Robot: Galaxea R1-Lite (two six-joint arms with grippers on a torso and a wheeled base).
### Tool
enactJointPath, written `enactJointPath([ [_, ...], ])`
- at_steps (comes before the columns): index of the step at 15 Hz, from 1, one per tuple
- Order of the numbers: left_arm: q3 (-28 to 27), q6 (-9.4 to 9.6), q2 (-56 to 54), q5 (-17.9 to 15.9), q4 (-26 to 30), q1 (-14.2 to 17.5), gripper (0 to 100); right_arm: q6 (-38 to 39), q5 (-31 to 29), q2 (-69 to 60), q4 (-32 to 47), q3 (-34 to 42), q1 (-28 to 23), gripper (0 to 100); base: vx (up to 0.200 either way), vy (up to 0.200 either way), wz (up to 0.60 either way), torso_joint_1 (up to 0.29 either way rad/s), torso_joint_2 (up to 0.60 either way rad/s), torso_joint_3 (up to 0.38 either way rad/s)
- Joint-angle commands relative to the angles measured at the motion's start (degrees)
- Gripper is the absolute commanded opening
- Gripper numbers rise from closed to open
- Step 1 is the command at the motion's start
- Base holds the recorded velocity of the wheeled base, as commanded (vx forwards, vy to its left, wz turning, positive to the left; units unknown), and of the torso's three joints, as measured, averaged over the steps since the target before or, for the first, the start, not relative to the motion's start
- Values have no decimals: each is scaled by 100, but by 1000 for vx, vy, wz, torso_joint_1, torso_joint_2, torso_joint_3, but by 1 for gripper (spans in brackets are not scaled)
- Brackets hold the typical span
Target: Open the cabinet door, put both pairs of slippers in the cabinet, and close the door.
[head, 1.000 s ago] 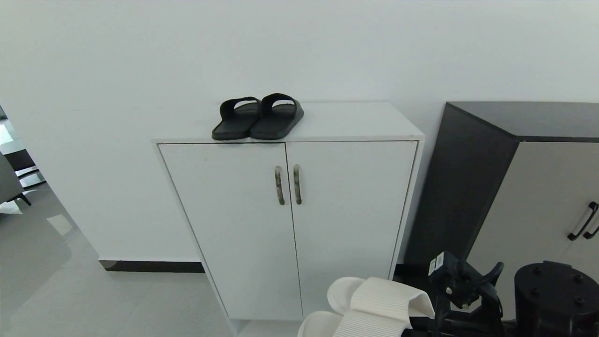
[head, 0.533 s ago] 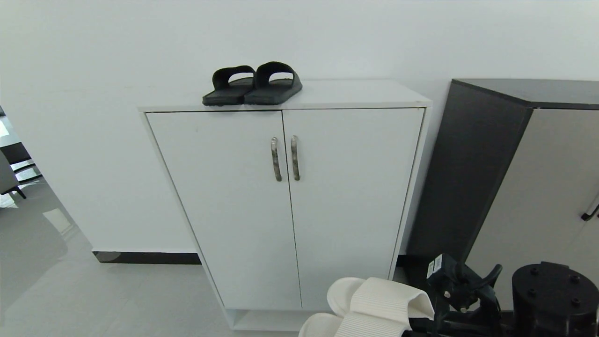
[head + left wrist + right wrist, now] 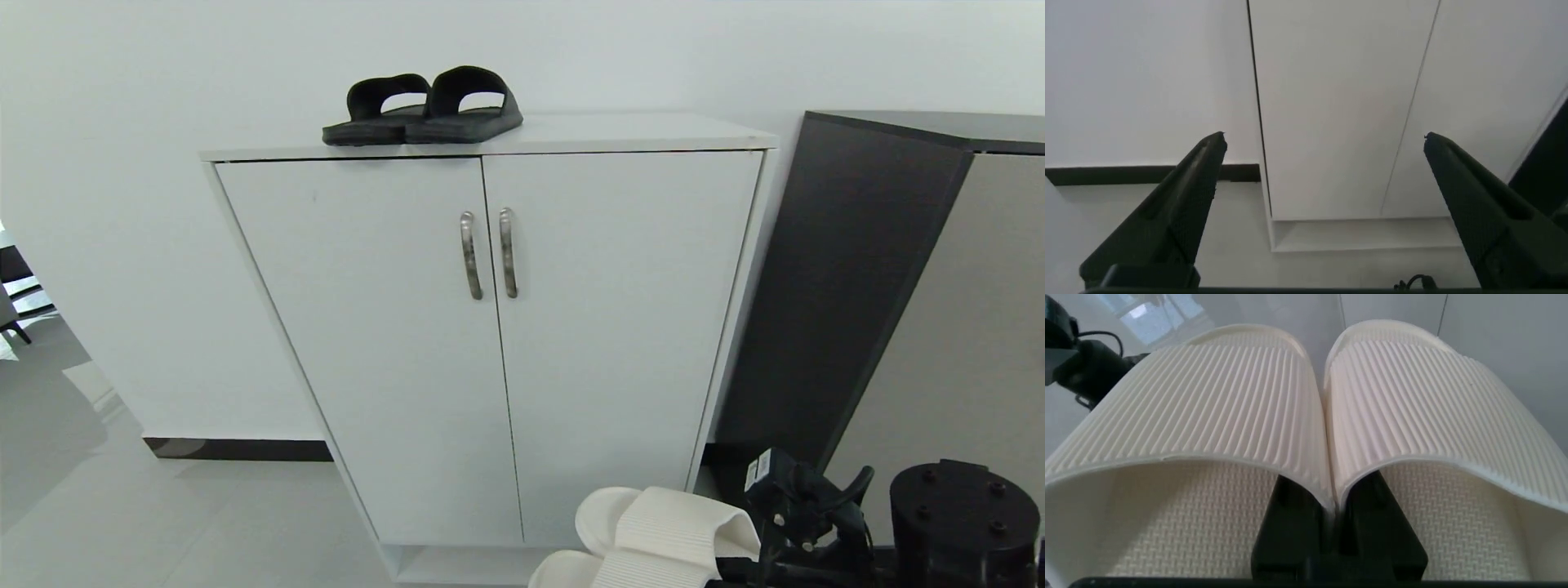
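The right gripper [image 3: 1333, 513] pinches the white slippers [image 3: 1249, 400] by their adjoining straps, so both carry together; the left gripper [image 3: 1324, 140] hangs open, free for the shut cabinet [image 3: 392, 343]; black slippers [image 3: 424, 114] sit on top

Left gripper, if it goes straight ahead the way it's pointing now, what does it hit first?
Probably the left cabinet door, low down near its bottom edge; the open left gripper frames that panel. Nothing shows in between, though the depth is unclear.

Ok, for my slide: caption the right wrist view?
Right gripper pinches the white slippers together by their inner strap edges.
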Motion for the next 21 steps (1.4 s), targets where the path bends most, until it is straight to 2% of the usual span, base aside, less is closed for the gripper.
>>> enactJointPath([
  [1,0,7,0,10,0,0,100,-3,8,-10,-4,7,13,0,200,0,0,2,32,17],
  [4,-9,-20,9,10,0,0,100,-3,-1,-10,-4,7,13,0,0,0,0,0,0,0],
  [5,-9,-37,352,45,18,62,100,-3,-10,8,-4,-2,13,0,0,0,0,0,0,0],
  [6,-18,-55,1081,89,-9,387,100,-3,-10,-1,-13,-2,13,0,0,0,0,0,0,0],
  [7,-18,-2,1494,10,-26,431,100,-3,-19,-10,-4,-2,13,0,0,0,0,0,0,0],
  [8,-281,103,1626,-254,-299,0,100,-3,-28,-10,-13,-20,22,0,0,0,0,0,0,0],
  [9,-1116,-55,2013,-474,-501,-237,100,-3,-28,-10,-13,-2,22,0,0,0,0,0,0,0],
  [10,-1459,-151,2276,-561,-527,-299,100,-3,-19,-10,-13,-11,22,0,0,0,0,0,0,0],
  [11,-2347,-213,3059,-1379,-563,-686,100,-3,-28,8,-13,-46,13,0,0,0,0,0,0,0],
  [12,-2760,-213,3683,-1836,-563,-826,100,-3,-28,16,-13,-46,22,0,0,0,0,0,0,0],
  [13,-3006,-169,4307,-1950,-589,-879,100,-3,-28,16,-13,-46,13,0,0,0,0,0,0,0],
  [14,-3164,-116,4922,-2143,-826,-1125,100,-3,-28,25,-4,-46,13,0,0,0,0,0,0,0],
  [15,-3226,-178,5537,-2495,-1371,-1512,100,-3,-36,51,-4,-46,13,0,0,0,0,0,0,0],
  [16,-3234,-354,6117,-2750,-1986,-1687,100,-3,-36,95,-13,-46,13,0,0,0,0,0,0,0],
  [17,-3261,-468,6583,-2855,-2646,-2030,100,-3,-36,122,-4,-46,13,0,0,0,0,0,0,0],
  [18,-3384,-661,7031,-2829,-3199,-2610,100,-3,-36,175,-4,-37,13,0,0,0,0,0,0,0],
  [19,-3621,-969,7304,-2732,-3498,-3015,100,-3,-36,254,-13,-37,13,0,0,0,0,0,0,0],
  [20,-3964,-1303,7427,-2521,-3480,-3410,100,-3,-36,306,-13,-37,13,0,0,0,0,0,0,0],
  [21,-4271,-1619,7427,-2530,-3164,-3533,100,-12,-36,350,-13,-37,4,0,0,0,0,0,0,0],
])
